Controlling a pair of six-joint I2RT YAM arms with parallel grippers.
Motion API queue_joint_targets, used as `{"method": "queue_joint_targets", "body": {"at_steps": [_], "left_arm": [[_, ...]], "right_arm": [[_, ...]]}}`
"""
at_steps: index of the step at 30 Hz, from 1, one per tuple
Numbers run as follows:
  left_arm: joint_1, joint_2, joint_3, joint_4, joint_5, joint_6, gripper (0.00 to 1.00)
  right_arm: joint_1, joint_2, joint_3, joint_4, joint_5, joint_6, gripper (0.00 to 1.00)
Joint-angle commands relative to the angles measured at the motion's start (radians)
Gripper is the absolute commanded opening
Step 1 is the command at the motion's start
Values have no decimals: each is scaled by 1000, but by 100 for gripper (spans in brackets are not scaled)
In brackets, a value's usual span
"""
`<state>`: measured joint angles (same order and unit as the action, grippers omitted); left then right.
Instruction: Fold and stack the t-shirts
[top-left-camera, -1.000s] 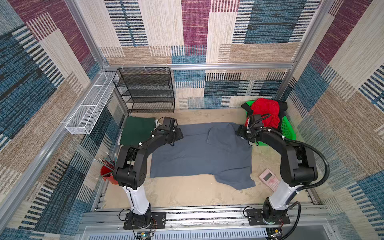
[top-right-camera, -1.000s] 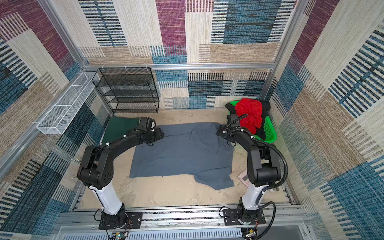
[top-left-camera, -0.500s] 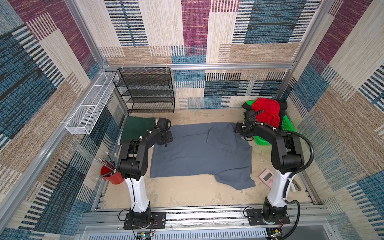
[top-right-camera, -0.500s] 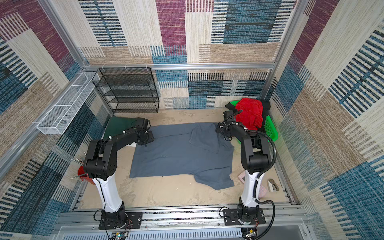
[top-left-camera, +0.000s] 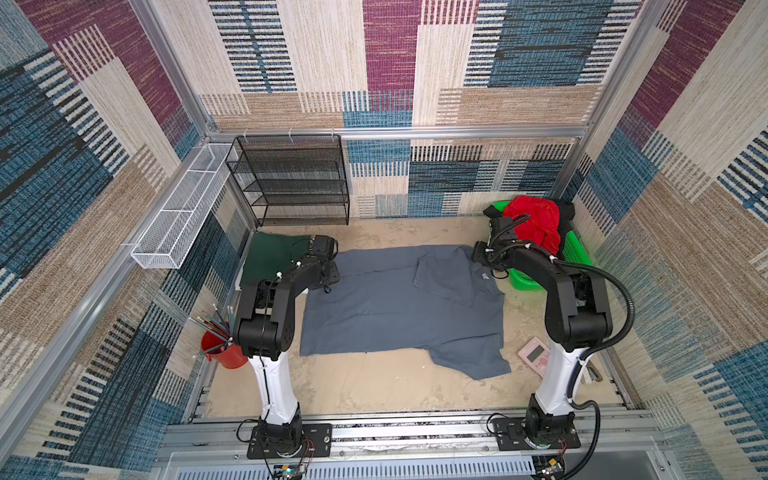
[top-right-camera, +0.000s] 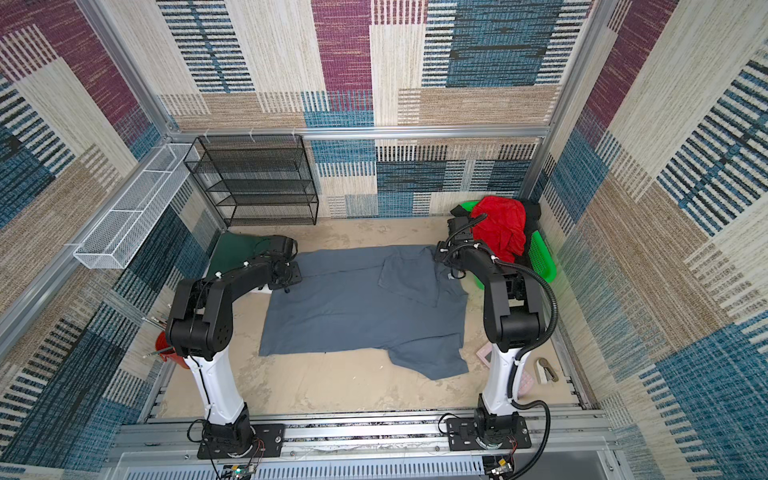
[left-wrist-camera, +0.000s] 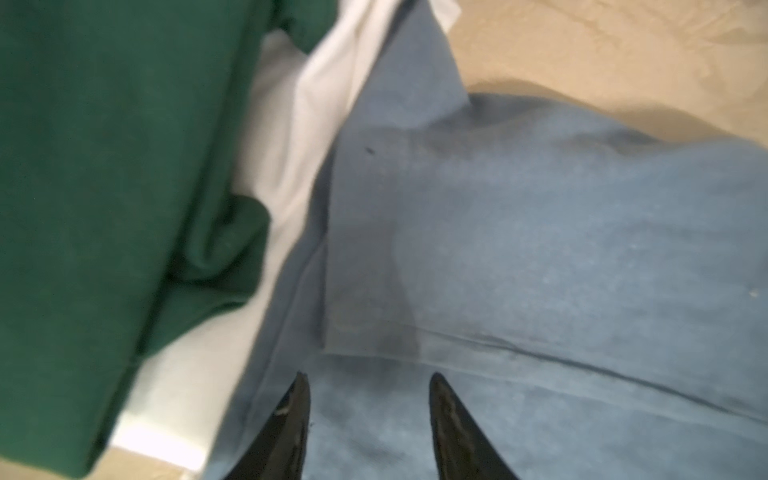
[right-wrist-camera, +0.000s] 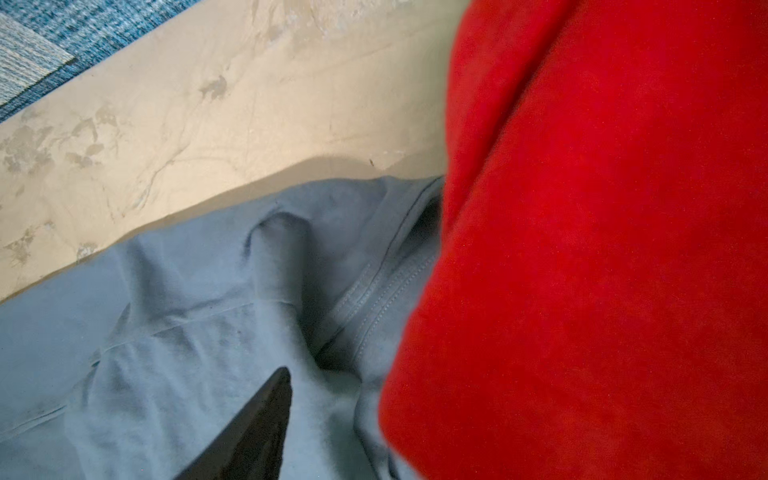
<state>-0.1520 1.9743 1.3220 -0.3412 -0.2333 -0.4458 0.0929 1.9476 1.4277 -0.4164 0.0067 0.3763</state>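
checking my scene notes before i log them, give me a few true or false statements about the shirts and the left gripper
1. The grey shirt lies spread out on the table. True.
2. The red shirt lies folded flat on the table. False: it is heaped in the green basket.
3. The dark green shirt lies beside the grey shirt's left edge. True.
4. The left gripper is shut on the dark green shirt. False: its jaws stand apart over the grey shirt.
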Motion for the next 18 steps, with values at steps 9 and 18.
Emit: {"method": "queue_joint_targets", "body": {"at_steps": [9,18], "left_arm": [[10,10,3,-5,-22,4,47],[15,32,46,-9,2,1,20]], "right_arm": [[61,-68,-37,9,-25,-1,70],[87,-95,-116,22,-35,12,70]]}}
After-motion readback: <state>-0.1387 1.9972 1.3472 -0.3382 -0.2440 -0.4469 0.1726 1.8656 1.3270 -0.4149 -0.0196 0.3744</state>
